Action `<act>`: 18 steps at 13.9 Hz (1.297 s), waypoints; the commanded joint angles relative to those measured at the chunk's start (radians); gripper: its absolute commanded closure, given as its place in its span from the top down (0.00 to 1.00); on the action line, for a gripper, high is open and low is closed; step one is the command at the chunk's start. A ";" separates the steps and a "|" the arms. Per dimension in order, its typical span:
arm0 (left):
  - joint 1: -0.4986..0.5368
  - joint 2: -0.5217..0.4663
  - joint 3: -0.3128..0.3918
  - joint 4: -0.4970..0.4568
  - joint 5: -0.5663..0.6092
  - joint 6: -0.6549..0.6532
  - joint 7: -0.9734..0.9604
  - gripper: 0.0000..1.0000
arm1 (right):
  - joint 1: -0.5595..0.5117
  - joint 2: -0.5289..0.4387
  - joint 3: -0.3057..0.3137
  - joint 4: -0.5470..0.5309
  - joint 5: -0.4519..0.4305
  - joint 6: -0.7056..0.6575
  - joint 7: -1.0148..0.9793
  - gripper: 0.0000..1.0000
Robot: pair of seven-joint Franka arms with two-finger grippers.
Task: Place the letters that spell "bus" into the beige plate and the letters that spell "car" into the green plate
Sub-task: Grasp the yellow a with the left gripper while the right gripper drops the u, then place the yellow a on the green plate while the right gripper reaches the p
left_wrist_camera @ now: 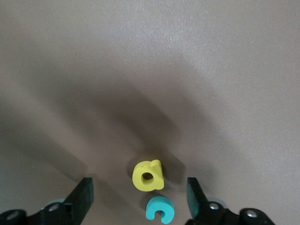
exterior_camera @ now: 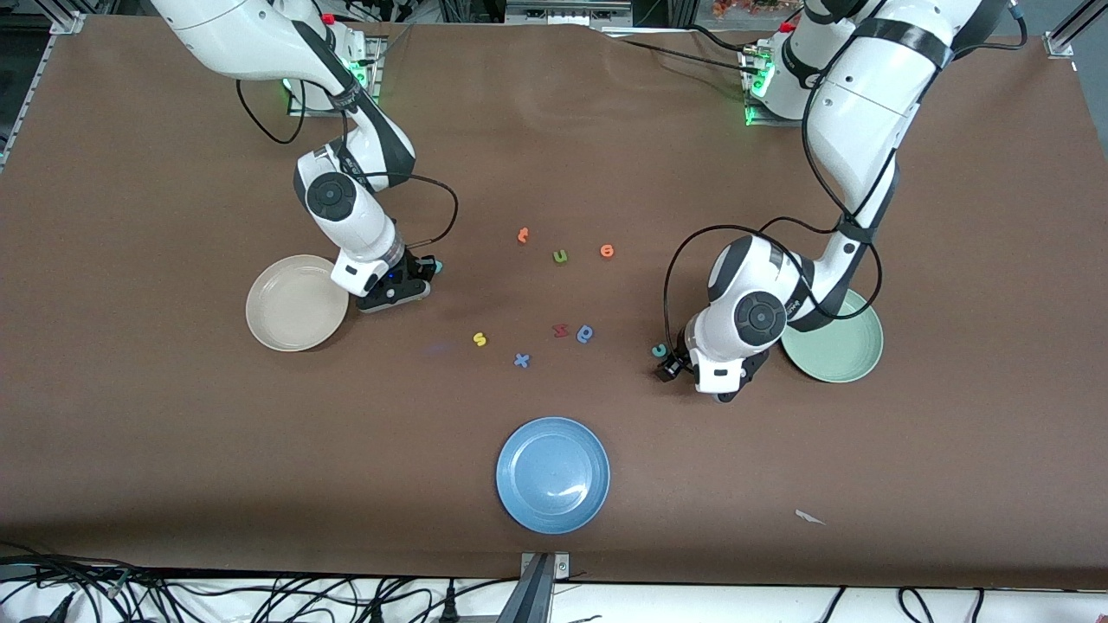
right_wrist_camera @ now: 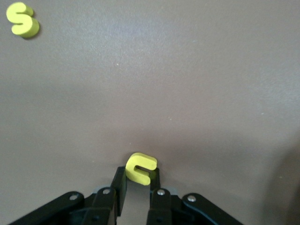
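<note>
Foam yellow "u" (right_wrist_camera: 140, 168) in right pincer (right_wrist_camera: 138, 183)

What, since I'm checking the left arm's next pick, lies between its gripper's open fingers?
Two foam letters on the table: the yellow "a" and the teal "c" beside it, both between the left gripper's fingers. The left wrist view shows this.
</note>
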 commanded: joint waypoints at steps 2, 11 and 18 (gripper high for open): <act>-0.019 0.022 0.012 0.031 0.027 0.013 -0.029 0.66 | -0.021 -0.084 0.000 -0.009 -0.014 -0.077 -0.036 0.17; -0.017 0.025 0.017 0.040 0.032 0.013 -0.012 0.14 | -0.297 -0.187 0.000 -0.009 -0.003 -0.265 -0.474 0.17; 0.056 -0.063 0.003 0.071 0.067 -0.179 0.167 0.08 | -0.443 -0.176 0.000 -0.009 0.006 -0.309 -0.665 0.71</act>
